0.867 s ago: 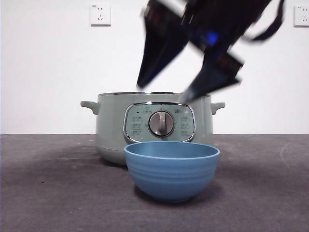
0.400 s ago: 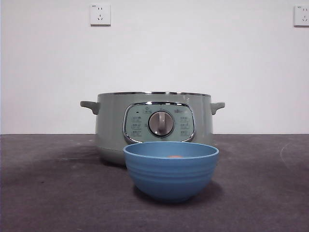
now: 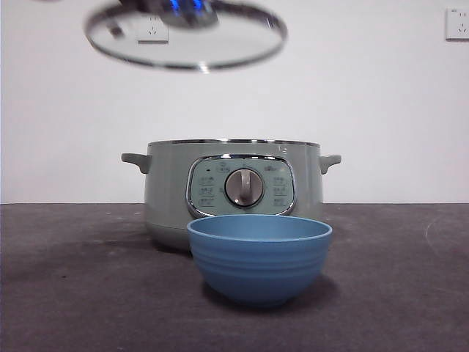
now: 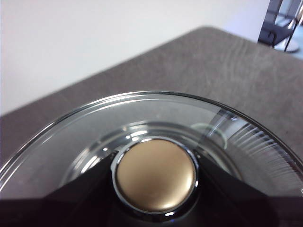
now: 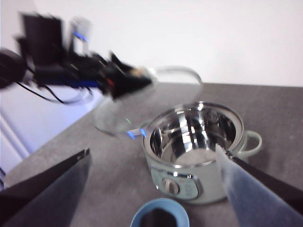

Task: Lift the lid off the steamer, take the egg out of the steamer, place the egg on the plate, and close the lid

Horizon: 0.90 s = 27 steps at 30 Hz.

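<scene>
Your left gripper [image 4: 156,208] is clamped on the knob of the glass lid [image 3: 187,40], its black jaws pressed against either side of the knob in the left wrist view. The lid hangs in the air, tilted a little, well above the sage-green steamer [image 3: 234,191] and off toward its left handle side in the front view. The steamer stands uncovered on the dark grey table [image 3: 73,293]; the right wrist view looks down into its shiny metal inner pot.

The blue bowl [image 3: 259,258] sits just in front of the steamer's control panel, overlapping its base in the front view. You cannot see the egg from either view of the bowl; its inside looks dark and blurred from above.

Your right gripper [image 5: 154,189] is held high above the bowl and steamer, jaws spread wide and empty.
</scene>
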Each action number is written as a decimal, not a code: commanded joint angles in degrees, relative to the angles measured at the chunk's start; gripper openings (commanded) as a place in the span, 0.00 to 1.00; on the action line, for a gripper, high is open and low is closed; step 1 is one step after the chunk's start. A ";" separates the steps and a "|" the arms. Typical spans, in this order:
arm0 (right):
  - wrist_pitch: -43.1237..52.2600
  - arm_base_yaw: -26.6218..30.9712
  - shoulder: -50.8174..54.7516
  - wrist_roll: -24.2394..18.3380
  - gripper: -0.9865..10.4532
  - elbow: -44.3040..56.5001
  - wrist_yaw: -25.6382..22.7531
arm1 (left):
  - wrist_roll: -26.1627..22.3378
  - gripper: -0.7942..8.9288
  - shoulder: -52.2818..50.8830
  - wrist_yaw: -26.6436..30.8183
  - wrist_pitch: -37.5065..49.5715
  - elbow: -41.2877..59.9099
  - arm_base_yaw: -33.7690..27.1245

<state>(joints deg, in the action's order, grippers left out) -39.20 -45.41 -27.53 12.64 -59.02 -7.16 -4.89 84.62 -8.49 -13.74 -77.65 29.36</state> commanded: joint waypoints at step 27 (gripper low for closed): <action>-0.55 -0.09 -2.16 -0.26 0.47 -1.60 -0.35 | 0.42 0.07 16.59 -0.81 16.92 -0.42 0.94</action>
<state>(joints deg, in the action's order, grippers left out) -40.10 -45.41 -29.58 12.62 -60.49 -7.51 -4.86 101.43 -8.73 0.12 -77.56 29.98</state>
